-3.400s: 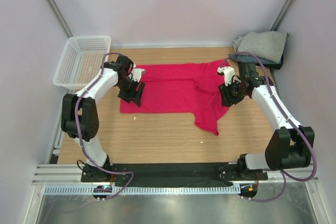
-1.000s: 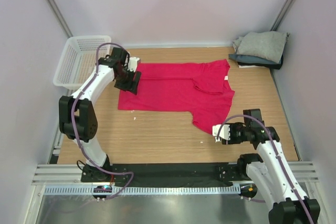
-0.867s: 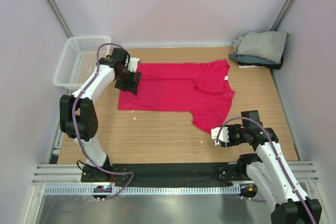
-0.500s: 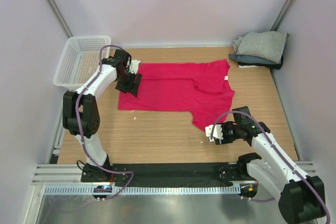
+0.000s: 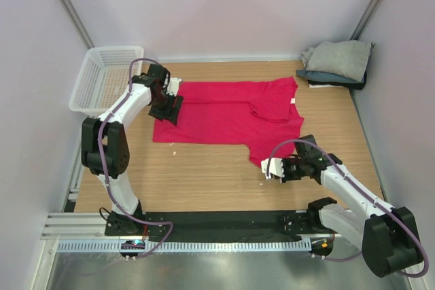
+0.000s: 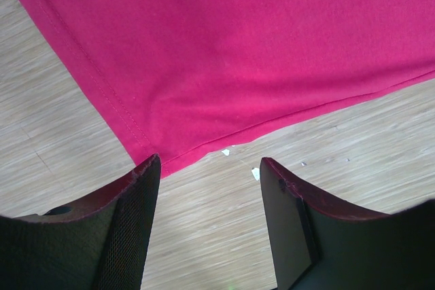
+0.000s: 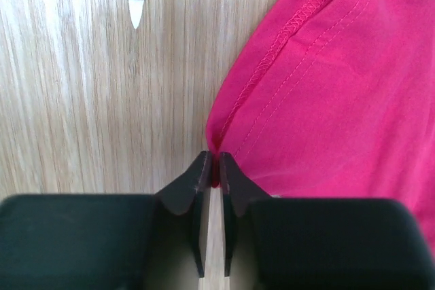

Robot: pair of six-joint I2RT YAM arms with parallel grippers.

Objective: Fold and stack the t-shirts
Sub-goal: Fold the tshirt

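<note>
Shirts lie in two spots: the crimson t-shirt [image 5: 231, 113] is spread flat across the middle of the tabletop [image 5: 204, 181], and a folded pile [image 5: 338, 58], grey on top, sits in the far right corner. The right fingers [image 7: 194, 181] are pressed together, pinching the crimson t-shirt's near sleeve end. The left fingers [image 6: 129, 236] stand spread over its left hem corner, near the white basket [image 5: 105, 79].

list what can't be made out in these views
- Top view: how many shirts the folded stack holds; the grey top one covers the rest.
- Right wrist: how much crimson shirt the right tool pinches; its shut fingers hide it.
- Left wrist: white flecks by the hem, too small to identify.
</note>
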